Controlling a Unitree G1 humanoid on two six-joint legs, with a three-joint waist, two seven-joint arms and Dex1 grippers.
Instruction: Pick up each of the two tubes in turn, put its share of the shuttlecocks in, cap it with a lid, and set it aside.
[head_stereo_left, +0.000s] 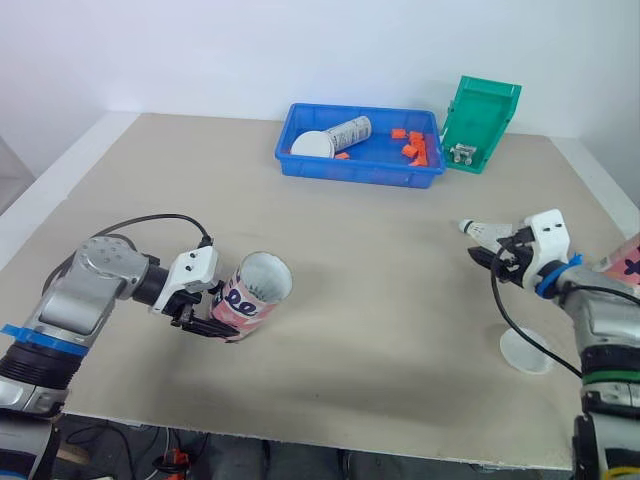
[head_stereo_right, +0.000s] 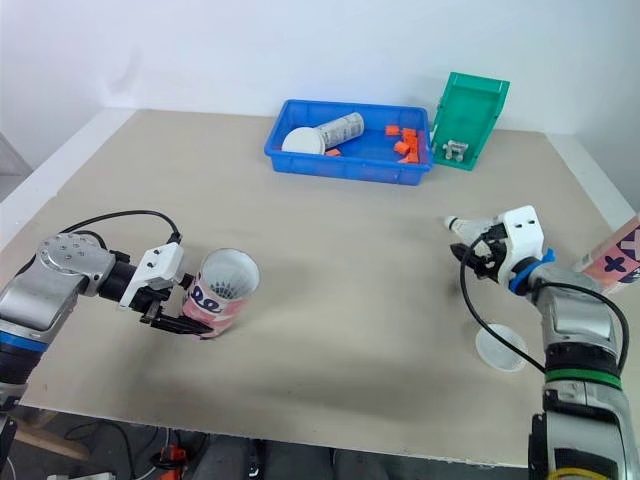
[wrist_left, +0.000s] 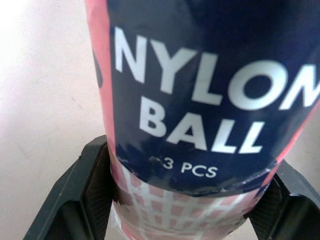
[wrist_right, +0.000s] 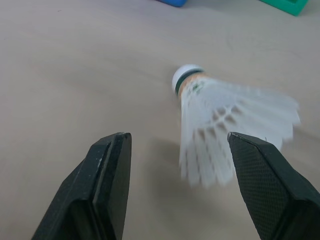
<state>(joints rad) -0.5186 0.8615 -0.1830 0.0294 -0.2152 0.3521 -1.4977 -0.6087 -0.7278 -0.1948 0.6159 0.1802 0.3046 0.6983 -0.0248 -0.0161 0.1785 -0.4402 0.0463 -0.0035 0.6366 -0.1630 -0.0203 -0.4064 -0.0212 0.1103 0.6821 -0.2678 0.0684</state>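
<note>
Right wrist view: the right gripper (wrist_right: 178, 142) is released, and the shuttlecock (wrist_right: 220, 125) probably lies on the desk (head_stereo_left: 380, 330) just ahead. It should close softly near the cork. The left gripper (head_stereo_left: 200, 320) grasps the tilted tube (head_stereo_left: 255, 290), well apart.

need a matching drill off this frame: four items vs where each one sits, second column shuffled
1. nylon-ball tube
2. shuttlecock
3. second tube
4. clear lid

A. at the right edge of the frame
B. flat on the table by the right arm
C. clamped in the left gripper
D. just ahead of the open right gripper

Pairs: 1-C, 2-D, 3-A, 4-B
</note>
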